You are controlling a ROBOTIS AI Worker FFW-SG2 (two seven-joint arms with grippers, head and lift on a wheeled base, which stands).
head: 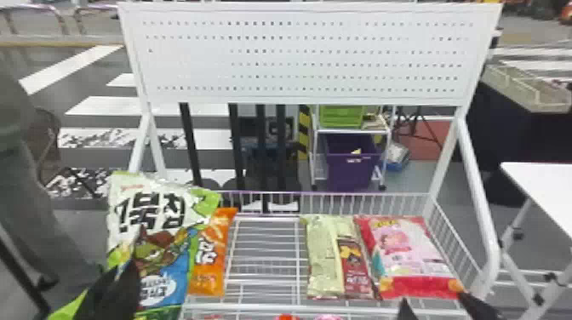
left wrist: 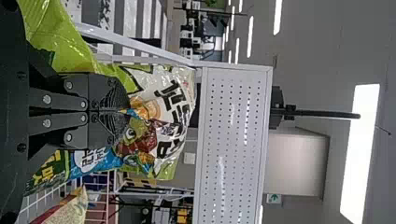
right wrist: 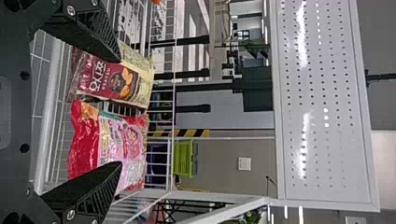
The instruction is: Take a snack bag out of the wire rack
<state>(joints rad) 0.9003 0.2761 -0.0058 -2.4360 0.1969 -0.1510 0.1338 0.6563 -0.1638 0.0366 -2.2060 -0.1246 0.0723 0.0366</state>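
My left gripper is at the lower left in the head view, shut in front of a large green, white and blue snack bag. That bag stands upright at the left end of the wire rack, partly covering an orange bag. In the left wrist view the gripper is shut in front of the snack bag. At the rack's front right, my right gripper is open. In the right wrist view its gripper has nothing between the fingers, with a pink-red bag and a maroon-cream bag beyond.
On the rack's right side lie a pale green and maroon pack and a pink-red bag. Behind the rack rises a white pegboard on upright posts. A white table stands at the right, and more packs peek out below the rack's front bar.
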